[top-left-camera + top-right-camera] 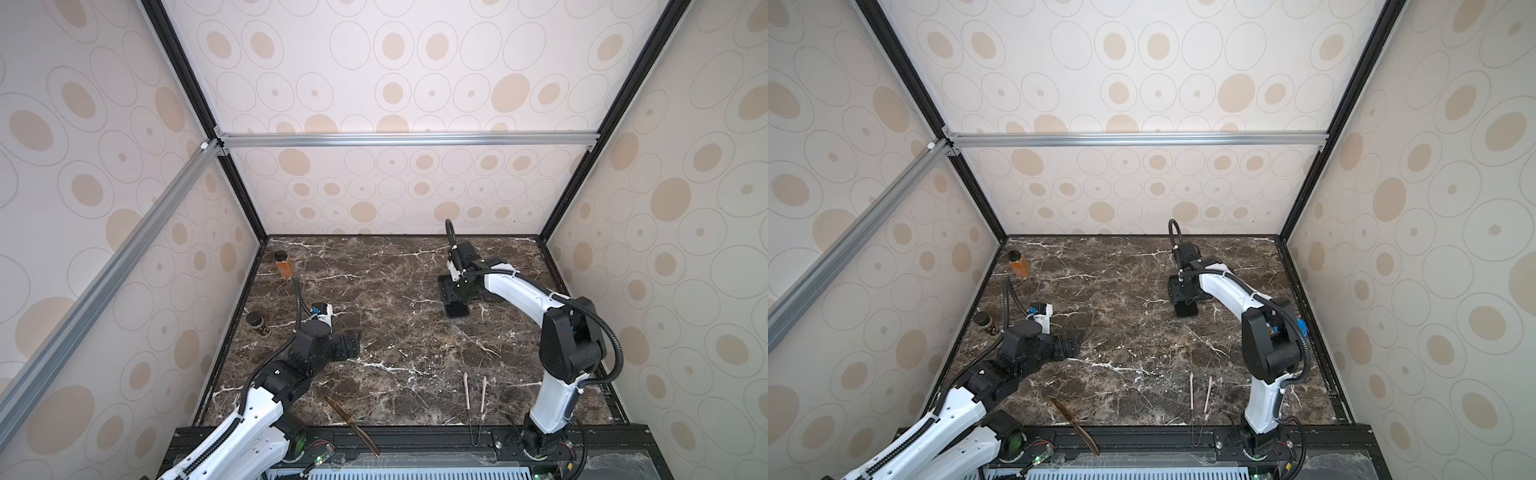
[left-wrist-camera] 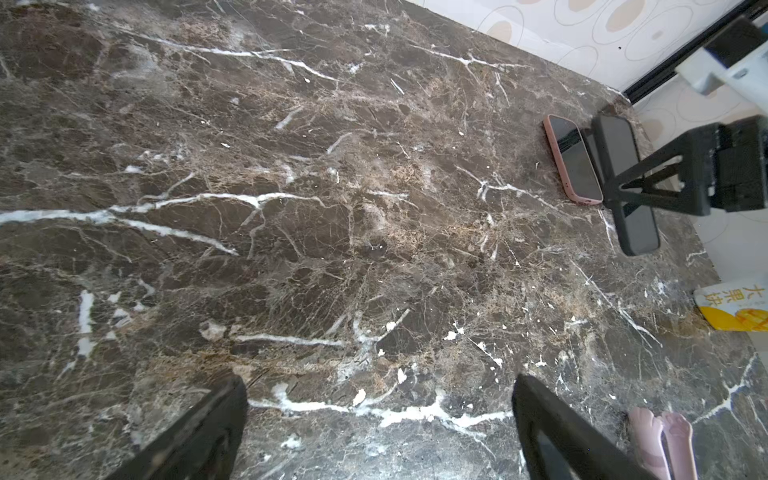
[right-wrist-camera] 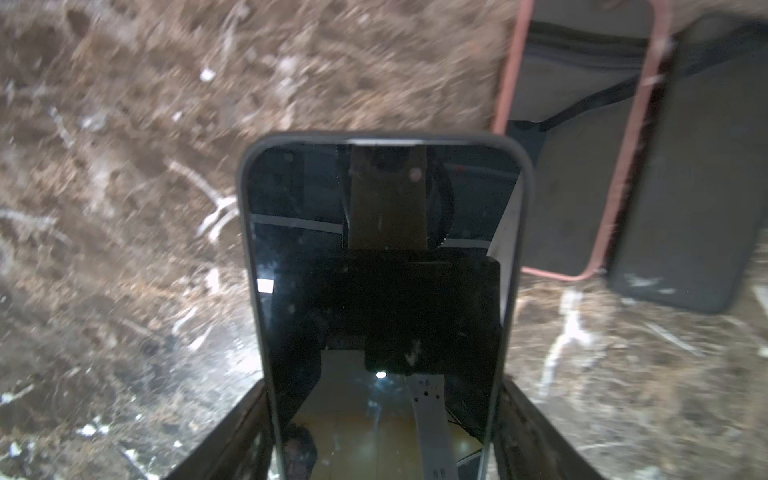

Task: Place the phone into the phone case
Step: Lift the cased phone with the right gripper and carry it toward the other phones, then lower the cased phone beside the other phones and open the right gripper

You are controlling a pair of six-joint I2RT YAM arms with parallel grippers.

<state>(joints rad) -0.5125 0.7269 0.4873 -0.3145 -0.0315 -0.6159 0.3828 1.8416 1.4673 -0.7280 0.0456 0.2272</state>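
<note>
At one o'clock, our right gripper clamps one glossy, round-cornered black phone beside one pink-rimmed phone. Our left gripper gapes empty.

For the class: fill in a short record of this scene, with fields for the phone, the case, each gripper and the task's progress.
Phone: dark screen facing up, gripped by its long edges
Case: not clearly seen; the pink-rimmed thing lying flat on the table, beside the phone, is another phone
Right gripper: shut on the phone
Left gripper: open, empty, over bare table
Progress: phone not yet in the case
</note>
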